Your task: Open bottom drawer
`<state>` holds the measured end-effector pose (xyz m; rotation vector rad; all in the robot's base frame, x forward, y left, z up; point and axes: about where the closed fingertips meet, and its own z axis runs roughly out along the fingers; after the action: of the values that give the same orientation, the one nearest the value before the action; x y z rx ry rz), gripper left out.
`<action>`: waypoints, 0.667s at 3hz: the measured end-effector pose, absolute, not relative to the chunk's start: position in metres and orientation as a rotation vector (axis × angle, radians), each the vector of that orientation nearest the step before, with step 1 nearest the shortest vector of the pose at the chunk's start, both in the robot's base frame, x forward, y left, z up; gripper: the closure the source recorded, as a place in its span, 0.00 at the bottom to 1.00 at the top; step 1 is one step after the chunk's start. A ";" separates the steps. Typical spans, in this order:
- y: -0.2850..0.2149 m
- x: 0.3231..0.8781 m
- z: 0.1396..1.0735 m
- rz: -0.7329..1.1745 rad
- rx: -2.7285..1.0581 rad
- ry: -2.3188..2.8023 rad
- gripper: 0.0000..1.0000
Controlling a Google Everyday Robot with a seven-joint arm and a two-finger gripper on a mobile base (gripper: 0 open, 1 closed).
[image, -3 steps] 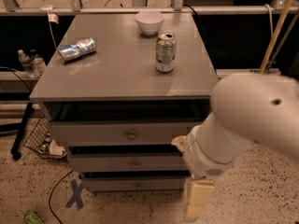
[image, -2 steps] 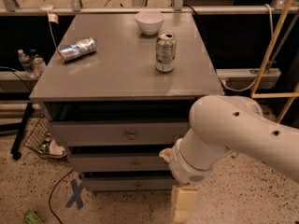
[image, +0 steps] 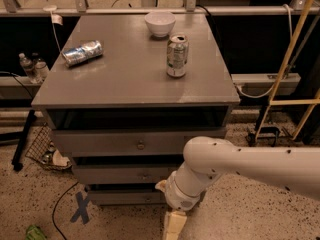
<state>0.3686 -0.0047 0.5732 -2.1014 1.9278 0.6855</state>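
The grey cabinet [image: 135, 91] has three drawers in its front. The bottom drawer [image: 120, 197] is the lowest and narrowest-looking grey front, just above the floor, and it looks shut. Its right part is hidden behind my white arm [image: 240, 166]. The top drawer's knob [image: 141, 145] and the middle drawer's knob [image: 145, 175] show above it. My gripper [image: 172, 226] hangs cream-coloured below the wrist at the picture's lower edge. It is in front of the bottom drawer's right half and slightly below it.
On the cabinet top stand a white bowl [image: 160, 23] and an upright can [image: 177, 55], and a crushed can [image: 82, 53] lies there. A wire basket [image: 42, 149] and water bottles [image: 30, 66] are to the left. Blue tape X [image: 81, 207] marks the floor. A yellow frame [image: 295, 64] stands to the right.
My arm has swung left and down across the cabinet's front. The gripper now hangs lower and further left, in front of the bottom drawer. The drawers have not moved.
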 end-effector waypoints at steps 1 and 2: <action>-0.005 0.369 0.573 0.686 -2.101 1.928 0.00; -0.016 0.380 0.540 0.674 -2.108 1.989 0.00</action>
<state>0.3800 -0.0164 0.5399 -2.1081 1.9885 0.6741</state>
